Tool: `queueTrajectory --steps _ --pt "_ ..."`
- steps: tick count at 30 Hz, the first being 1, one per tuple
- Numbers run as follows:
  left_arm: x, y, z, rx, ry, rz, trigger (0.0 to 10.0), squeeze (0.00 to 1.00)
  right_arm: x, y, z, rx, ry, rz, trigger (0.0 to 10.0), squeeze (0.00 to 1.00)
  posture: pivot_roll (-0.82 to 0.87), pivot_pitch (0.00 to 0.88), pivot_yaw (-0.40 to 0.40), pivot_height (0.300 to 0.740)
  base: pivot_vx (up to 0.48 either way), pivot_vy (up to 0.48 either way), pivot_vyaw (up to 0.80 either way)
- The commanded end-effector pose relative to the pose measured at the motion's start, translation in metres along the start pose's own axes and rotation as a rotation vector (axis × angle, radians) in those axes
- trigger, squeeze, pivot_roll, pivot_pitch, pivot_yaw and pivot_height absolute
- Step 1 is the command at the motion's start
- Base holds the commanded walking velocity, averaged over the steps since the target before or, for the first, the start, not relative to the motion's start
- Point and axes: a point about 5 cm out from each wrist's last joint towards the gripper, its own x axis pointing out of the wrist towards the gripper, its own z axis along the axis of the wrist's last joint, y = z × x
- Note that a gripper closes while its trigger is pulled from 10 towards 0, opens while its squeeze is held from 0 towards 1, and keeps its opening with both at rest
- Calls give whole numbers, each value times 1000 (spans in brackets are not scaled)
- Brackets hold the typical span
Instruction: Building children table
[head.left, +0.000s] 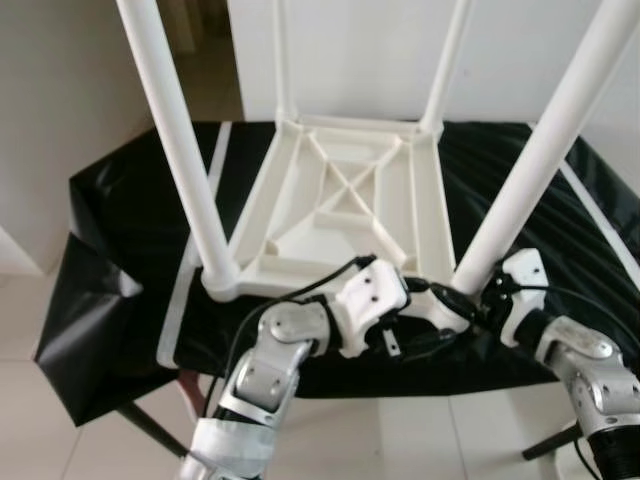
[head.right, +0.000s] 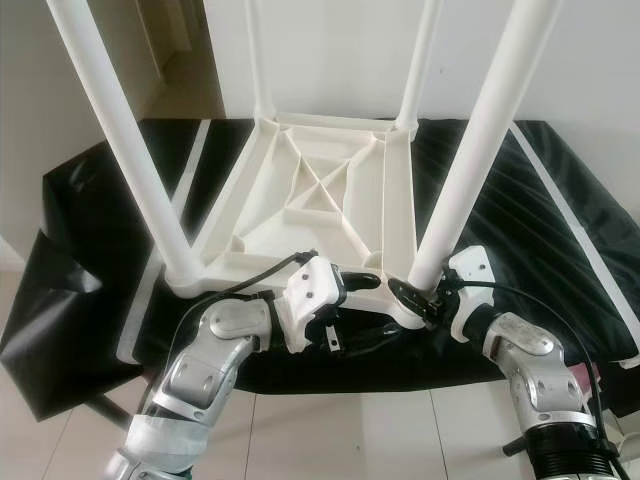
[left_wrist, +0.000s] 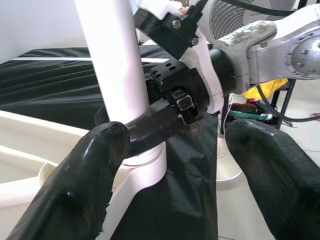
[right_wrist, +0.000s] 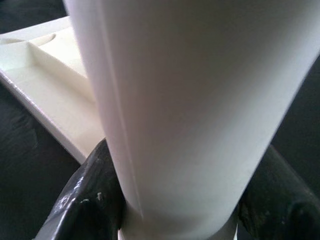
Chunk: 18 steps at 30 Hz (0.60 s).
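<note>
Your children's table (head.left: 340, 205) lies upside down in the middle of the frame on a counter draped in black sheeting (head.left: 120, 230), its ribbed underside up and four white legs rising out of the corner sockets. The near right leg (head.left: 530, 170) is the one in play: its long axis runs up and slightly rightward out of the frame's top edge, and its foot sits in the socket at lower centre-right. Your right gripper (head.right: 425, 292) has its jaws closed around that leg just above the socket; the right wrist view confirms it, with black fingers (right_wrist: 85, 200) hugging both sides of the white tube. Your left gripper (head.left: 425, 300) sits just beside the same socket, jaws spread wide and holding nothing, which the left wrist view makes plain.
</note>
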Motion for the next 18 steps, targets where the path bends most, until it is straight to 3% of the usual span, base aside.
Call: queueTrajectory --steps 1,6,11,12,13,18 --pt "-1 13 -2 -7 14 259 10000 0 -1 5 3 31 -23 -73 10000 0 -83 19 -10 740 0 0 0" --pt "3 18 -1 -47 1 278 10000 0 5 10 -2 84 -12 -323 10000 0 -93 15 -6 740 0 0 0" --pt "5 22 -1 -43 -5 294 10000 0 10 16 -6 131 8 -436 10000 0 -89 18 -7 740 0 0 0" --pt "4 24 -2 -48 -8 323 10000 0 14 29 -14 228 30 -616 10000 0 -86 33 -6 740 0 0 0" --pt "4 24 -2 -48 -8 323 10000 0 14 29 -14 228 30 -616 10000 0 -86 33 -6 740 0 0 0" --pt "2 21 -6 -75 4 360 10000 0 10 48 -27 317 78 -928 10000 0 -69 39 -12 740 0 0 0"
